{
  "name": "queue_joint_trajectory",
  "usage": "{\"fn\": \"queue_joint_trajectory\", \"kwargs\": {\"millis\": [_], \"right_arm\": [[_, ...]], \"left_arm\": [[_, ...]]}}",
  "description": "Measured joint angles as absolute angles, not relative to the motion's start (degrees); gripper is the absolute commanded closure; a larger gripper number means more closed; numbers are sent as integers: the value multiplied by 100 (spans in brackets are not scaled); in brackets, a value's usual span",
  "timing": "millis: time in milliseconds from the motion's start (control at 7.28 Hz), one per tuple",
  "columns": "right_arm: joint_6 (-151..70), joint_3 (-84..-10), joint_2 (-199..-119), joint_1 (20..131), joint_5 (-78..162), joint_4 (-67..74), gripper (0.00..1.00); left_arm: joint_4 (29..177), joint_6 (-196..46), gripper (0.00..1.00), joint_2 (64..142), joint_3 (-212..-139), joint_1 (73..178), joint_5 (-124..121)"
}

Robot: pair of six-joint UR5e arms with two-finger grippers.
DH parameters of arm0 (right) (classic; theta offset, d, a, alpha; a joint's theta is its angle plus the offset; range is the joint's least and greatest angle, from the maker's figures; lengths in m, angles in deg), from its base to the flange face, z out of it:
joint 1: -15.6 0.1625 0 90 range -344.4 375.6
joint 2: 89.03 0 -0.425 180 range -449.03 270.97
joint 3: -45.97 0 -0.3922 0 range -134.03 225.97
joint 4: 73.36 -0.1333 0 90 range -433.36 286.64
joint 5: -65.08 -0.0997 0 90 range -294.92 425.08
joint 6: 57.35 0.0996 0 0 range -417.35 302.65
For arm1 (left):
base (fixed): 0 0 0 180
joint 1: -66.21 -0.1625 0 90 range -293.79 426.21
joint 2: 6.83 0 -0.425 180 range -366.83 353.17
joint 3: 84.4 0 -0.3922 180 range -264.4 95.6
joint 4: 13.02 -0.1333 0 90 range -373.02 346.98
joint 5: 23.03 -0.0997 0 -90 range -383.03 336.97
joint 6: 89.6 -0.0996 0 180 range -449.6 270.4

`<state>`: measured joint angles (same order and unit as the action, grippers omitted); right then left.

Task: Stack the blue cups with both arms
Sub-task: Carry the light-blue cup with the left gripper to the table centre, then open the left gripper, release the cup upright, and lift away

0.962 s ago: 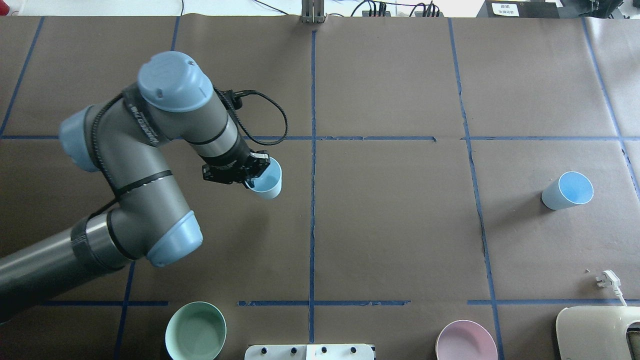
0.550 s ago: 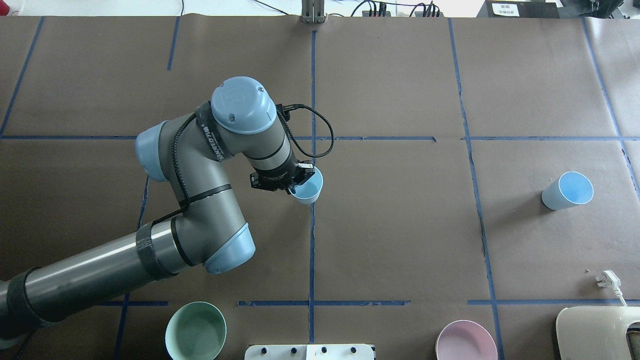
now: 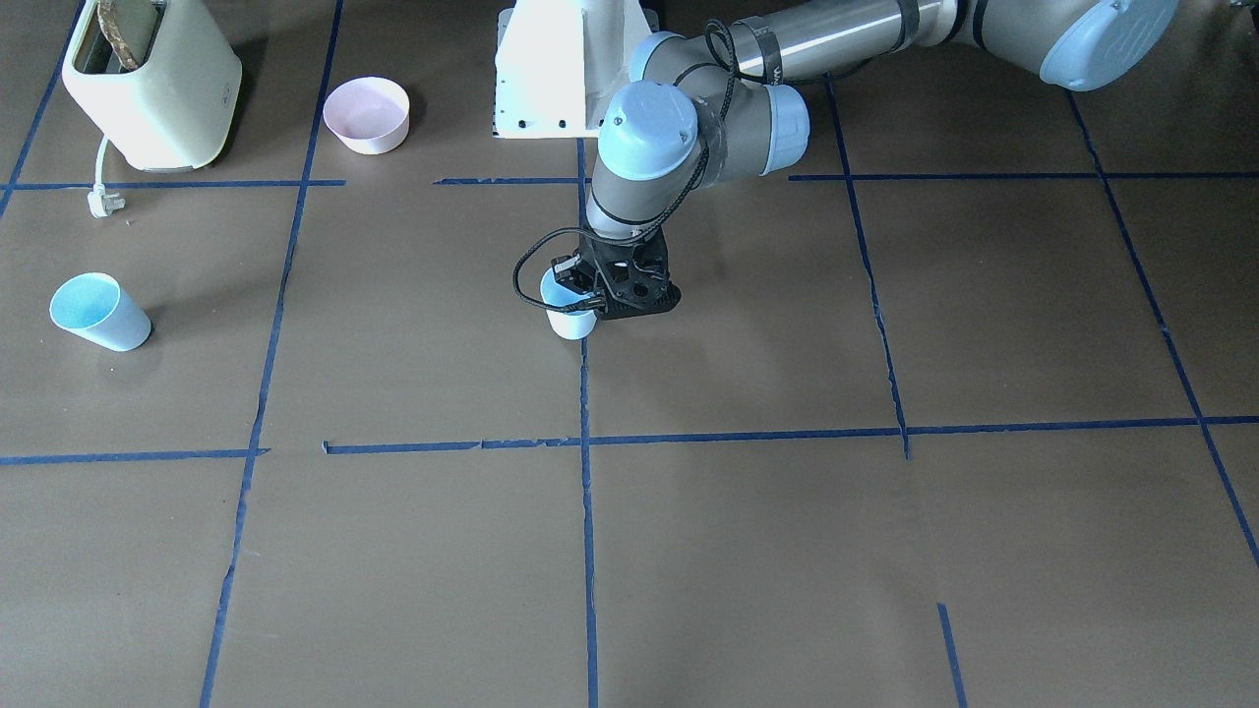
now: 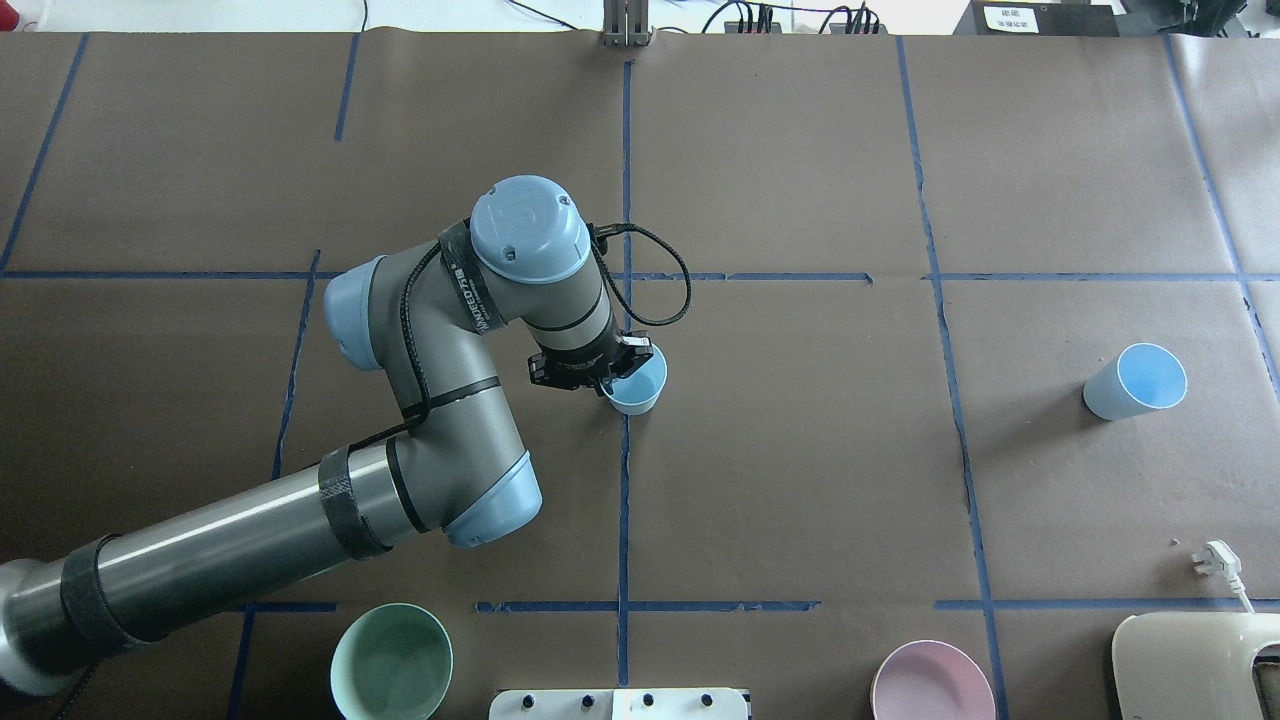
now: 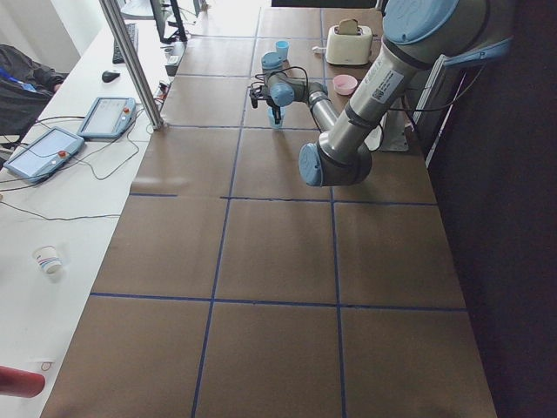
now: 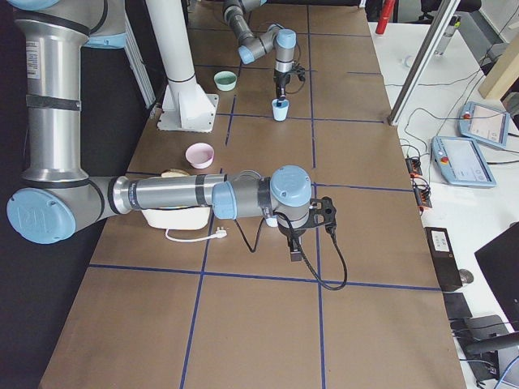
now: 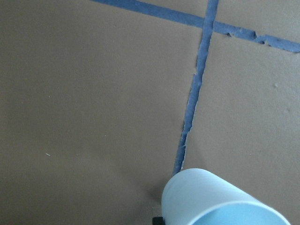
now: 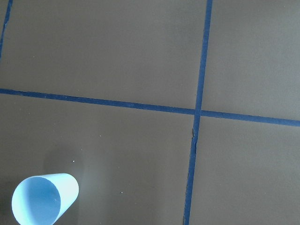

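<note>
The left gripper (image 4: 612,378) is clamped on the rim of the held cup (image 4: 636,383) at the rim's 9 o'clock side. 1 finger looks to be inside the mouth and 1 outside. The cup hangs mouth up at the table's centre, right over the tape line (image 4: 624,480) that runs from 12 to 6. Its base is at or just above the paper, and the wrist view does not settle which.

I judge the step in hand to be setting this cup down as the base of the stack. To do it well:
- lower straight down with the cup level, so the base lands flat rather than on an edge
- let go only once the base bears on the table (image 4: 800,480)
- lift the fingers straight up, since the inner one could drag the light cup over
- then clear away toward 9, leaving the mouth free

The free cup (image 4: 1135,382) stands mouth up, well apart at 3 o'clock from the held one. The right gripper (image 6: 293,253) hovers near it and shows in 1 side view only, so I cannot tell whether it is parted or closed
</note>
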<state>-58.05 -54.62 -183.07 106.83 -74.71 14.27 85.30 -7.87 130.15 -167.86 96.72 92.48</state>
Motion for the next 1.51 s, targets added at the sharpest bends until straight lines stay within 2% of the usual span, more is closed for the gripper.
{"fn": "queue_joint_trajectory", "kwargs": {"millis": [137,550,962,1237,1511], "right_arm": [[-5805,-5464,-18307,10683,-7484,1427,0],[-5811,-5456,-18307,10683,-7504,1432,0],[-5808,-5423,-18317,10617,-7470,1424,0],[-5533,-5409,-18364,10278,-7422,1309,0],[-4129,-5396,-18541,9587,-7361,190,0]], "left_arm": [[8521,-788,1,12970,-16792,9672,9248],[8527,-789,0,12854,-17052,9688,9270],[7948,-828,0,12577,-18050,10018,9780],[7112,-1148,0,12211,-19026,10394,10169],[5933,-2106,0,11602,-20286,10794,10239]]}}
